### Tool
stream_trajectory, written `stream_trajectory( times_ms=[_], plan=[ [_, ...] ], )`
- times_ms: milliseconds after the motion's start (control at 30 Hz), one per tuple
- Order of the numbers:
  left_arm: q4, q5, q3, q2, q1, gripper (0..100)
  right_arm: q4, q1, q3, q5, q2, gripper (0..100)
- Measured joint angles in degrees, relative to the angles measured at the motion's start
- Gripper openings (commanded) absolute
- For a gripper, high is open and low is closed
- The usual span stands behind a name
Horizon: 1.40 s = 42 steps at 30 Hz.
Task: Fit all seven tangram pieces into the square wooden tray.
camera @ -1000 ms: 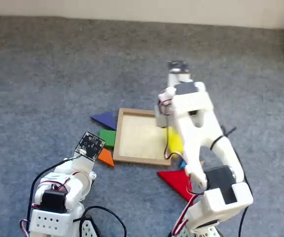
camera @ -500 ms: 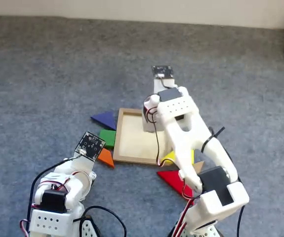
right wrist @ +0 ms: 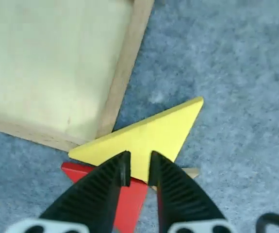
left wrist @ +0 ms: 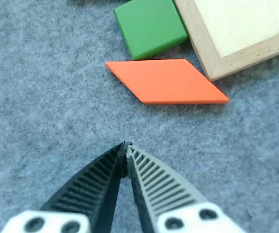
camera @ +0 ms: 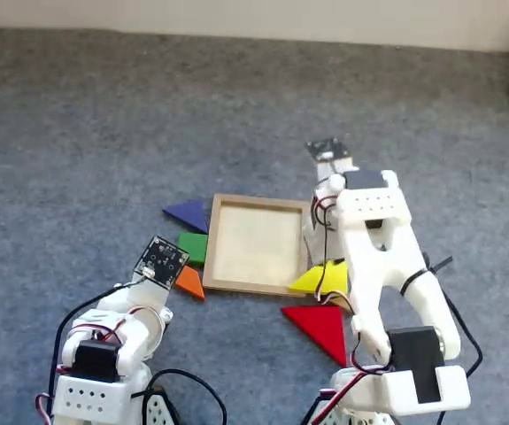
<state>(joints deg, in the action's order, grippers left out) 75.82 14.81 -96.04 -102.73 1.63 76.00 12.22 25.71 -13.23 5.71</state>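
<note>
Square wooden tray (camera: 258,202), pale floor bare of pieces, so barely begun. Along its left side, just beside the rim: dark blue triangular piece (camera: 188,214) at the far corner, green square piece (camera: 193,246) midway, orange parallelogram piece (camera: 188,282) at the corner nearest the arms. Off the right corner nearest the arms: yellow triangular piece (right wrist: 144,138), one sharp tip at or just over the rim, hard to say which. Farther out from that corner: red triangular piece (camera: 320,326), with a sliver of a tan piece (right wrist: 190,172) between it and the yellow one.

Right gripper (right wrist: 137,167) narrowed onto the yellow triangular piece's square corner, apparently holding it a little above the grey carpet (camera: 104,133). Left gripper (left wrist: 126,148) out beyond the tray's left near corner, short of the orange parallelogram piece, jaws pressed together on nothing.

Probable step: carrying yellow into the tray. Hazards, by judgement only:
- Such a slight pinch on one corner, so easy for the piece to swivel or slip free and land across the red one.
- Sharp tip low beside the rim, so liable to snag there and shove the tray leftward into the three pieces beside it.
- Tilted entry, so likely to end propped on the rim rather than flat inside.
</note>
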Motion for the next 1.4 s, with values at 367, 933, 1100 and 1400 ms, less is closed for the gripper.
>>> stream_trajectory(
  times_ms=[367,933,1100,1400],
  plan=[
    [0.00,0.00,0.00,0.00,0.00,0,-0.53,0.00,0.97,-3.43,-1.23,1.8],
    [0.00,0.00,0.00,0.00,0.00,0,-0.70,9.14,0.79,-3.43,-8.88,1.6],
    [0.00,0.00,0.00,0.00,0.00,0,-5.45,11.78,0.79,-3.52,-8.79,1.6],
    [0.00,0.00,0.00,0.00,0.00,0,-15.65,13.63,0.79,-3.60,-8.97,1.6]
  ],
)
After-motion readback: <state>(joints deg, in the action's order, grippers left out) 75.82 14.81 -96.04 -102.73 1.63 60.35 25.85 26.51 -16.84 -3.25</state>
